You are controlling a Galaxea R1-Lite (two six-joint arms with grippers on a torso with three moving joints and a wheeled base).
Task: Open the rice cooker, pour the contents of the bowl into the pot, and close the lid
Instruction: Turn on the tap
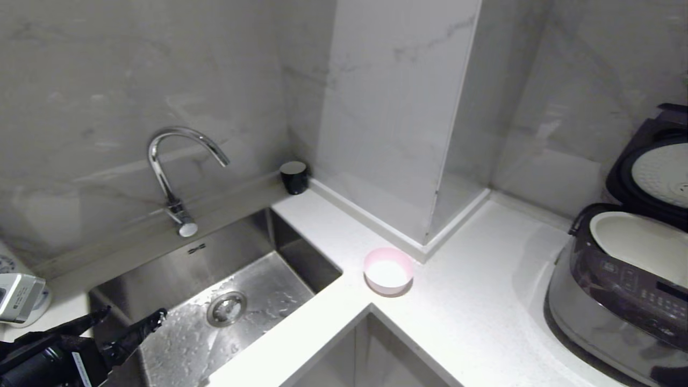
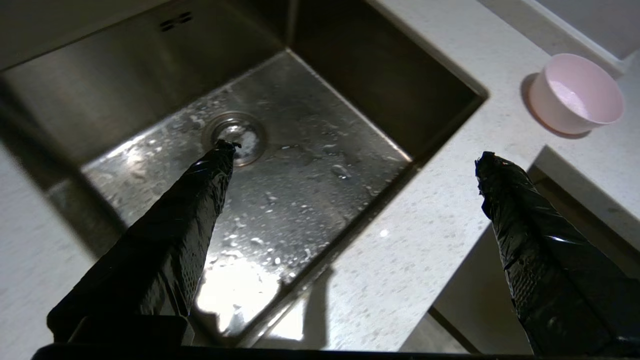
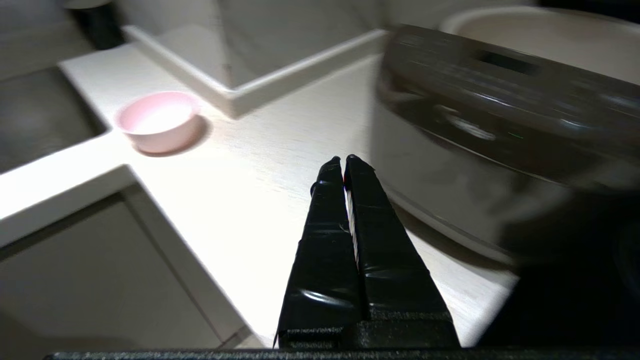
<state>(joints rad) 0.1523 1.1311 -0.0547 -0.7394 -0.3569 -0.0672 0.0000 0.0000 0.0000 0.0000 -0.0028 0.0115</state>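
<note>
White counter (image 1: 484,301), left pincer (image 1: 131,314) spread wide above sink (image 1: 301,252), right pincer (image 3: 343,160) clenched empty beside rice cooker (image 3: 500,115), bowl (image 1: 388,270) apart.

No legible text, brand, or number can be made out in any view. Small pale markings are seen on the sloped front panel of the rice cooker (image 1: 634,285), probably button labels, but none can be read. A white label is seen on the arm behind the left end effector (image 1: 131,321); its print cannot be read either.
</note>
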